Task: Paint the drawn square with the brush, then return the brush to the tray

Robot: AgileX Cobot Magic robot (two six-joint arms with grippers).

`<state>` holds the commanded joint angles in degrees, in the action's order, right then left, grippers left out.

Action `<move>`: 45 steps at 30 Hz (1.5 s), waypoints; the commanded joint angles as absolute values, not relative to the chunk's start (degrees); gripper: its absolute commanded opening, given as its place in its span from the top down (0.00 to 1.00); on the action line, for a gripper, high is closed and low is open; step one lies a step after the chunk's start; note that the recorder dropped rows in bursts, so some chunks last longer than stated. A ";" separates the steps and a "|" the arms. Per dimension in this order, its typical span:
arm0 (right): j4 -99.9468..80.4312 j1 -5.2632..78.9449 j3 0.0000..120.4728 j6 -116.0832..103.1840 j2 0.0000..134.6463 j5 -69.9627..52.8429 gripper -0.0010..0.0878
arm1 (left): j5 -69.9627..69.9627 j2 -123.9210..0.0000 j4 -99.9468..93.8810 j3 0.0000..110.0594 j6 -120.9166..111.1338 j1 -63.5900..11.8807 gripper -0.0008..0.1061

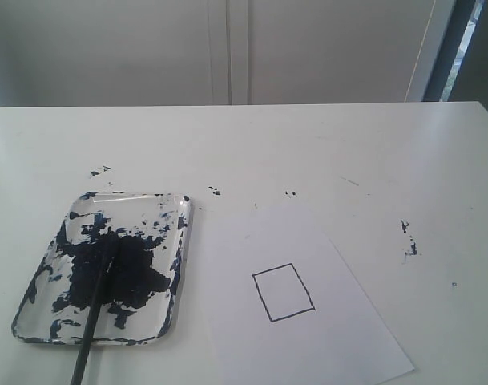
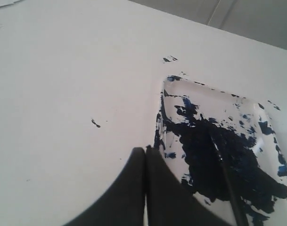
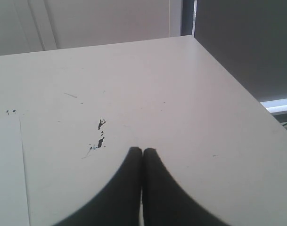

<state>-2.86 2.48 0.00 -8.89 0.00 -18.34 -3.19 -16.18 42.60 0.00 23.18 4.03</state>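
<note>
brush point(image 1: 94, 311) lies in tray point(image 1: 183, 241), tip in the paint, handle running out over the near rim. left tool point(image 2: 145, 150) clenched, empty, just beside tray: nearer arm. right tool point(image 3: 142, 151) clenched, empty, over tabletop point(image 3: 181, 94), well apart. square point(image 1: 283, 292) unpainted.

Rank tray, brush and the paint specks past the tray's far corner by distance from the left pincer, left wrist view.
1. tray: rim right beside the left pincer tips.
2. brush: lying in the tray, farther across.
3. paint specks: beyond the tray's far corner.
</note>
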 joint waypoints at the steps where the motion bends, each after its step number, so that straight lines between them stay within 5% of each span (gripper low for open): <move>1: -2.86 2.48 0.00 -8.89 0.00 -18.34 0.99 | -3.19 -15.11 42.60 0.00 23.18 5.36 0.99; 39: -2.86 2.48 0.00 -8.89 0.00 -18.34 0.99 | 11.55 -5.29 36.92 0.00 19.25 7.86 0.99; 45: -2.86 2.48 0.00 -8.89 0.00 -18.34 0.99 | 11.55 -5.29 13.39 0.00 -3.90 7.86 0.99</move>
